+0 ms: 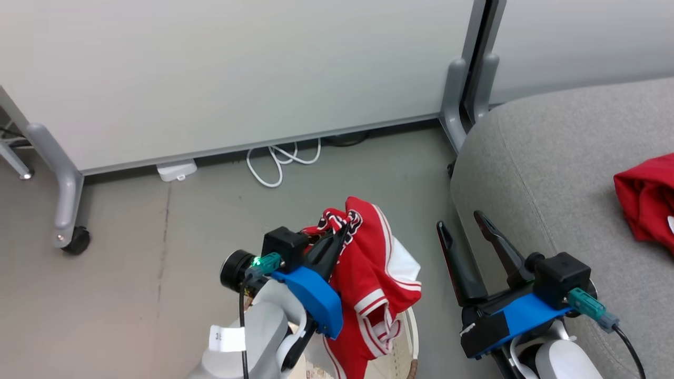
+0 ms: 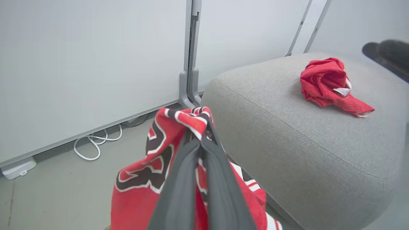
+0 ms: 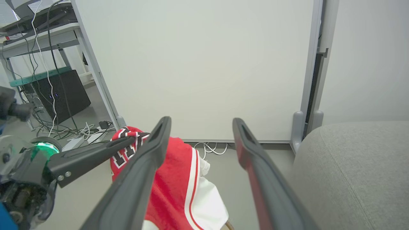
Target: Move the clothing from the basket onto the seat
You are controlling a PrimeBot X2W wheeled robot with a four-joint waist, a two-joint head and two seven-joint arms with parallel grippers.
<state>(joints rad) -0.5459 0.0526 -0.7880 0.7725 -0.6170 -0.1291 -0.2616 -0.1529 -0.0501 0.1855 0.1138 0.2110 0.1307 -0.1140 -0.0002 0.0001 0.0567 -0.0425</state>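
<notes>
Jersey [image 1: 375, 266] above basket [image 1: 406, 345]; shirt [image 1: 645, 202] on seat [image 1: 553, 173] (right of basket).

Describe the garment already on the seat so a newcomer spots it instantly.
Find the big grey seat; a crumpled red shirt lies on it. Unlike the jersey hanging from the left end effector, it has no black lettering or white stripes.

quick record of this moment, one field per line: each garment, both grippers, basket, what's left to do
jersey: hangs from the left gripper, over the basket, beside the seat
plain shirt: crumpled on the seat
left gripper: shut on the jersey
right gripper: open, empty, at the seat's edge
basket: partly seen beneath the jersey
left to do: jersey not yet on the seat
</notes>
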